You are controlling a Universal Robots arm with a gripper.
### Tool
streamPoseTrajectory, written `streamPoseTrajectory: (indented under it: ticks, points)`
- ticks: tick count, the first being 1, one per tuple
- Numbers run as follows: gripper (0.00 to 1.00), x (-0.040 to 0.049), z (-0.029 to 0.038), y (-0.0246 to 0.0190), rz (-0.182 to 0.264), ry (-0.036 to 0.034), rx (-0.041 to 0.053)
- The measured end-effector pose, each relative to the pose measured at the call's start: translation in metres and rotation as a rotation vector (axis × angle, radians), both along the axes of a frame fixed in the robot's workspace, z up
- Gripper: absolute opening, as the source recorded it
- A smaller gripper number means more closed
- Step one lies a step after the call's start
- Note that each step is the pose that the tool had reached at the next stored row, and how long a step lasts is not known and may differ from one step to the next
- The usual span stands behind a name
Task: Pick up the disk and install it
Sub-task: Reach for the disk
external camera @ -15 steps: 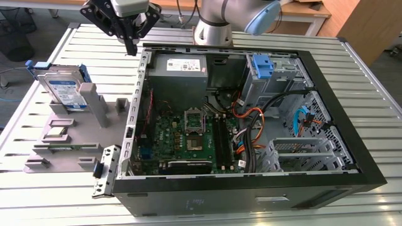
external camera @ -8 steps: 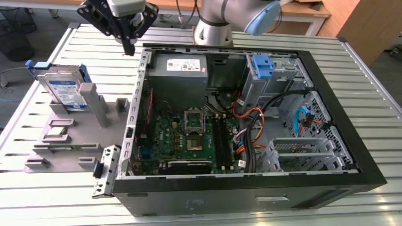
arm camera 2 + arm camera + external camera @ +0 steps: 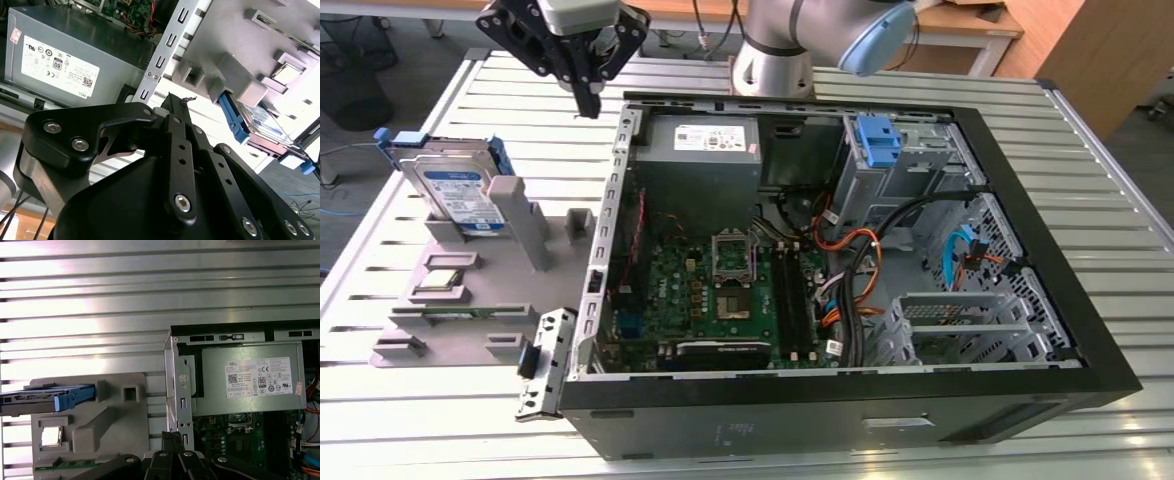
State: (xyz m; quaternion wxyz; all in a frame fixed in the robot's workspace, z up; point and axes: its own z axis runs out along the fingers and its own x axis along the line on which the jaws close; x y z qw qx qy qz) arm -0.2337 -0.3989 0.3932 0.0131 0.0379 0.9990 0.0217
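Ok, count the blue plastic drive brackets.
2. A blue carrier frames the silver rectangular disk in the grey plastic holder at the exterior view's left; a blue bracket tops the grey metal drive cage. Others may be hidden.

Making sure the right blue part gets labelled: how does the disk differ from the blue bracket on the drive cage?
The disk is a silver drive with a white-and-blue label framed in blue; the blue bracket is plain plastic. The disk stands on edge in the grey stand outside the case; the bracket sits atop the drive cage inside it. Both carry blue plastic.
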Motion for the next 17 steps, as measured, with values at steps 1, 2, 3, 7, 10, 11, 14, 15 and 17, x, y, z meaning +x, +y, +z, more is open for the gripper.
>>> streamPoseTrajectory:
  ticks: [1,2,3,7,10,11,14,15,17]
  points:
    - [0.1,-0.0008,0.0,0.0,0.0,0.0,0.0]
    - [0.1,-0.0016,0.0,0.0,0.0,0.0,0.0]
    - [0.1,-0.0025,0.0,0.0,0.0,0.0,0.0]
    - [0.1,-0.0056,0.0,0.0,0.0,0.0,0.0]
    - [0.1,-0.0081,0.0,0.0,0.0,0.0,0.0]
    - [0.1,-0.009,0.0,0.0,0.0,0.0,0.0]
    - [0.1,-0.0116,0.0,0.0,0.0,0.0,0.0]
    - [0.1,-0.0125,0.0,0.0,0.0,0.0,0.0]
    - [0.1,-0.0142,0.0,0.0,0.0,-0.0001,0.0]
